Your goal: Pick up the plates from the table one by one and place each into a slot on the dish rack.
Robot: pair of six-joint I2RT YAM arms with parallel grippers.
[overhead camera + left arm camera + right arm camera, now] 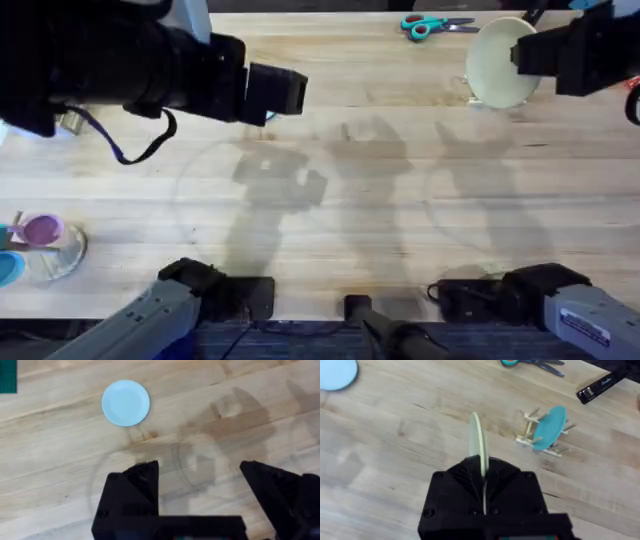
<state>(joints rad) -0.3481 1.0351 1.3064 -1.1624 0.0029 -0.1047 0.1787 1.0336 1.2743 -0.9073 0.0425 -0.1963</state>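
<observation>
A pale cream plate (478,442) is held on edge in the right pincer (482,477), whose fingers are closed on the rim so that the disc stands upright between them. In the overhead view the same plate (502,62) is seen raised toward two o'clock of the desk (400,200), near a pair of teal-handled scissors (432,24). The small wooden dish rack (540,435) is seen from the right wrist, well apart from the held plate, with a darker teal plate (550,427) already leaning in one slot among its pegs.

The light blue plate (125,402) lies flat on the bare desk, ahead of the left pincer (200,480), whose fingers are spread wide and hold nothing.

Both plates are judged light, stiff and smooth, so a slip is considered likely if the grip is loose. The rim is taken as the sensible place to hold; for the flat blue plate, an edge would probably have to be tipped up or slid clear first. The rack looks light enough to be shoved when a plate is pressed into a gap
</observation>
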